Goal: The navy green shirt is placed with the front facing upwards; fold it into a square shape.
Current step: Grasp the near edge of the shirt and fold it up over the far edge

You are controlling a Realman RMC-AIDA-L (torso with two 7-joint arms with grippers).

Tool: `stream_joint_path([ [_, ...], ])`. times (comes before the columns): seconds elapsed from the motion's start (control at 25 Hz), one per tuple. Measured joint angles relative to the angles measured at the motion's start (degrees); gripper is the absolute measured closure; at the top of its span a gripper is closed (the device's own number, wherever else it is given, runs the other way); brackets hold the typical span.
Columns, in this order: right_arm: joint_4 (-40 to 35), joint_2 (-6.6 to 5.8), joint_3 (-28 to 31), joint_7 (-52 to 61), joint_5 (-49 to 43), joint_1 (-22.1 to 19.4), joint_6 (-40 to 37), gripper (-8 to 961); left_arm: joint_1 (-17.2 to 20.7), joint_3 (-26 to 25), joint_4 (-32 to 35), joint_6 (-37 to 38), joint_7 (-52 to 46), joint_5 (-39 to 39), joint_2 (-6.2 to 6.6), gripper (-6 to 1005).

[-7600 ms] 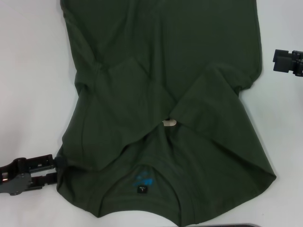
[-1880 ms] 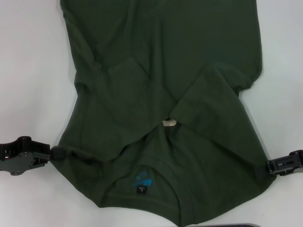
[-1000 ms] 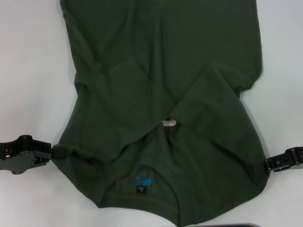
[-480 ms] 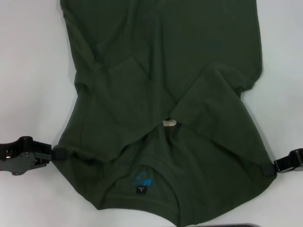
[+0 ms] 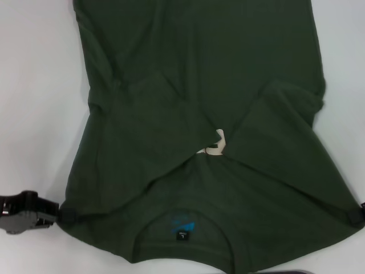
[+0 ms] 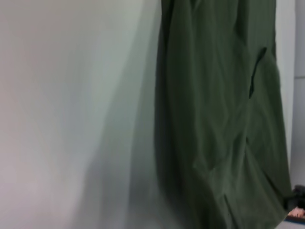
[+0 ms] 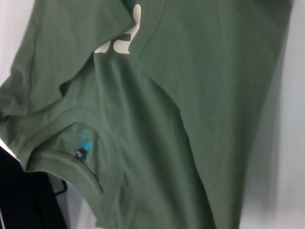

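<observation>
The navy green shirt lies spread on the white table, collar toward me, both sleeves folded inward over the body. A black neck tag under blue print sits inside the collar, and a bit of cream lettering peeks out between the sleeve flaps. My left gripper is shut on the shirt's near left shoulder corner. At the frame's right edge my right gripper pinches the near right shoulder corner. The right wrist view shows the shirt, lettering and tag. Loose fabric fills the right half of the left wrist view.
Bare white table shows on both sides of the shirt. A dark strip lies along the near edge. In the right wrist view a black shape sits beside the collar.
Both grippers moved outward and toward me, dragging the shoulder corners with them. The shirt's near end is now wider and tauter, and more of the cream lettering shows.
</observation>
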Motion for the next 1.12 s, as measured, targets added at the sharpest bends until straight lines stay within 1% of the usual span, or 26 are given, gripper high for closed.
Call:
stream_joint_path([
  [0.16, -0.77, -0.09, -0.14, 0.1, -0.69, -0.03, -0.85, 924, 0.04, 0.14, 0.01, 0.71, 0.26, 3.17, -0.12, 958],
  [0.52, -0.81, -0.06, -0.32, 0.06, -2.94, 0.3, -1.28, 926, 0.23, 1.67, 0.01, 2.0, 0.83, 5.63, -0.55, 958],
  [0.8, -0.9, -0.42, -0.43, 0.09, -3.15, 0.47, -1.59, 925, 0.66, 2.96, -0.27, 2.5, 0.96, 6.46, -0.73, 958],
  [1.12, -1.5, -0.45, -0.1, -0.09, -3.18, 0.86, -2.55, 924, 0.86, 2.45, -0.64, 3.79, 1.92, 5.54, -0.71, 959],
])
